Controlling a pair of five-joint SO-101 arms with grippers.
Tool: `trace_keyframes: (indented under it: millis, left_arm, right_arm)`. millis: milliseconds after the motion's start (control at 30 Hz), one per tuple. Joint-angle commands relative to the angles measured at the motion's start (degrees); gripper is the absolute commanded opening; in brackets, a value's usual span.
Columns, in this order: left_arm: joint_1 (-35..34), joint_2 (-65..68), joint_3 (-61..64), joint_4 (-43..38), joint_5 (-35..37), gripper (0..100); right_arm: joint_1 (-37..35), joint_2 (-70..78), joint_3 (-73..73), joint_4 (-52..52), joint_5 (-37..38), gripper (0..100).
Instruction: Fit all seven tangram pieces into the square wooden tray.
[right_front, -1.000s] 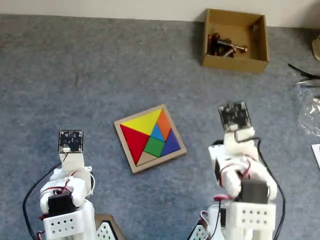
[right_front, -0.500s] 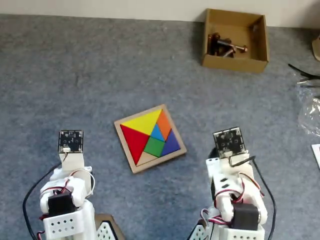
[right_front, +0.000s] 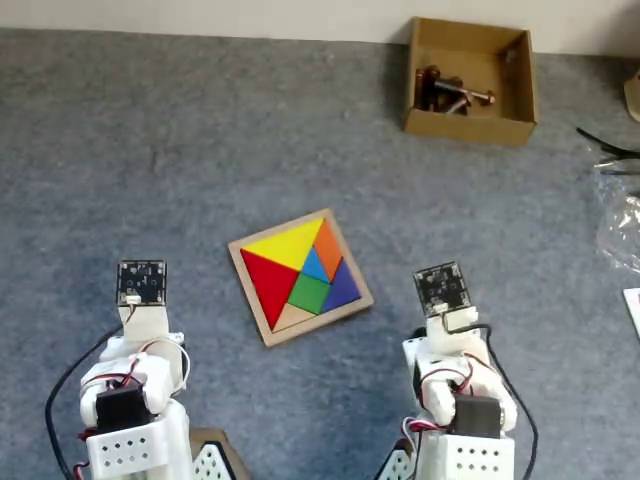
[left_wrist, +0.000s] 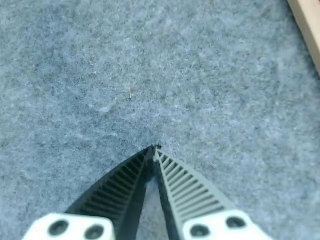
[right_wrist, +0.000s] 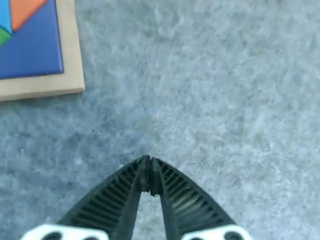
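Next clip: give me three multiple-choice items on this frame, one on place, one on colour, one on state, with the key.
1. The cardboard box lies: A) well beyond the tray, apart from it; B) touching the tray; C) on the tray.
2. The square piece is: A) yellow; B) green; C) red.
3. The left gripper and right gripper are: A) open; B) gripping pieces; C) shut, empty.

A: the high view shows it far past the tray.
B: the square mid-tray is green.
C: each closes to a point, nothing held.

We see a grey, felt-covered counter (right_front: 150, 150), a pale wall strip (right_front: 200, 15) along its far edge, and a cardboard box (right_front: 465, 128) at far right.
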Motion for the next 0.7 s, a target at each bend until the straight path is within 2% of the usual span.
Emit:
trace_keyframes:
  millis: [0,567,667]
  left_arm:
    - [-0.75,-0.31,1.1,0.26,0.53,1]
    - [-0.75,-0.31,1.1,0.26,0.53,1]
    - [-0.75,-0.31,1.1,0.26,0.53,1]
  right_arm:
    - [0.48,-0.57,4.53,-1.71,0.62,0.6]
    - [0.66,-0.04,6.37,-1.1,0.62,0.6]
    - [0.48,-0.04,6.37,4.53,0.79,0.5]
